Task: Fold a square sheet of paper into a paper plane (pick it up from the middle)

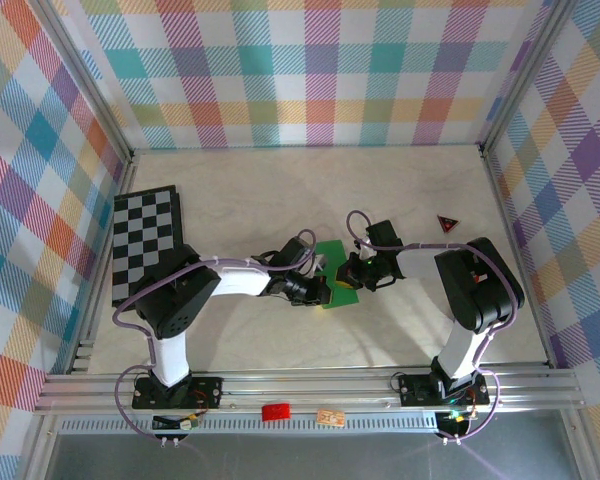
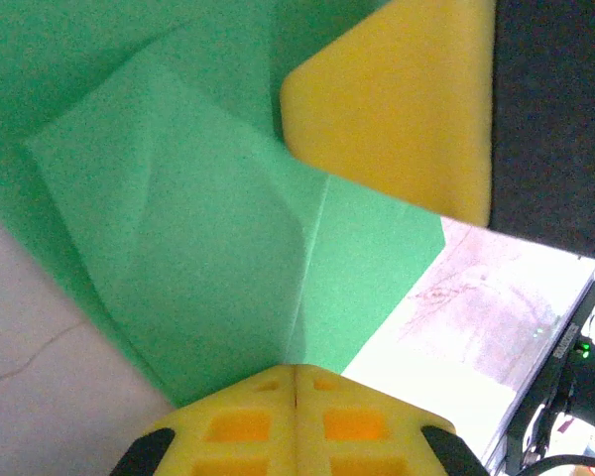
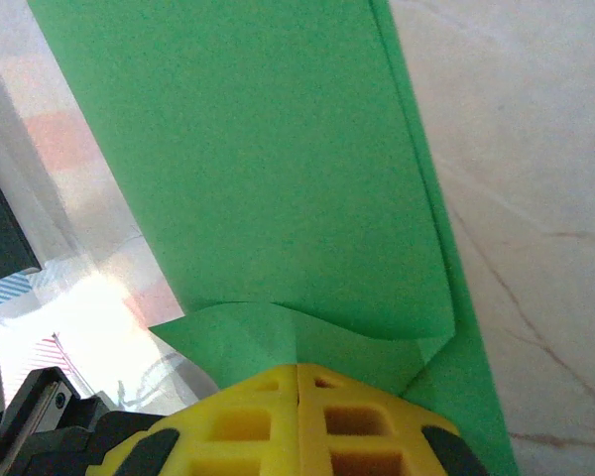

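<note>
**Top view.** My left tool [image 1: 317, 291] and my right tool [image 1: 354, 272] are meeting near the middle of the tabletop [image 1: 280, 190]. Each is clenching an edge of the square sheet of paper [image 1: 332, 262], which is sitting partly folded between them.

**Wrist views.** My yellow fingers [image 2: 263, 385] are pressing together on green paper, and creases are crossing the sheet.

**Surroundings.** A checkered board [image 1: 145, 245] is lying at left and a red-and-black triangle [image 1: 447, 223] at right, both well apart from the sheet.

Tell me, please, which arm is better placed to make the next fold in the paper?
Probably left: the left gripper is shut on the paper at the end of a crease, facing the folded flaps. The right gripper pinches a curled edge and could hold.
</note>
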Available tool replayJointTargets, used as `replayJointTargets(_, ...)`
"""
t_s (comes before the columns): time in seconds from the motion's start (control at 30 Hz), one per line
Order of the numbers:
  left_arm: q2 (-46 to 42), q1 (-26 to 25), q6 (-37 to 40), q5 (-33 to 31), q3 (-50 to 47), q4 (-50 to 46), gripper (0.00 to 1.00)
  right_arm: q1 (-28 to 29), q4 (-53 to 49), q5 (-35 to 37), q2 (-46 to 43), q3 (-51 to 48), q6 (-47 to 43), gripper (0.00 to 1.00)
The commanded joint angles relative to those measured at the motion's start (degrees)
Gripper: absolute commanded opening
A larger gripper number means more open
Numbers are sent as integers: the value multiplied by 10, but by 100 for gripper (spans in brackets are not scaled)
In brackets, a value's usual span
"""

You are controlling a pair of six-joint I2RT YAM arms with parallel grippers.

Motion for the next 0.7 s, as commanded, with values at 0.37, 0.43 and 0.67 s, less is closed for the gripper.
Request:
replayJointTargets(0.37, -21, -1, 50, 6, -8, -91, 8, 3, -62, 62, 36, -16, -9, 1)
replayJointTargets(0.43, -25, -4, 57, -1, -12, -101, 8, 3, -63, 63, 35, -17, -9, 1)
replayJointTargets(0.67, -30, -9, 68, -5, -9, -115, 8, 3, -62, 62, 38, -16, -9, 1)
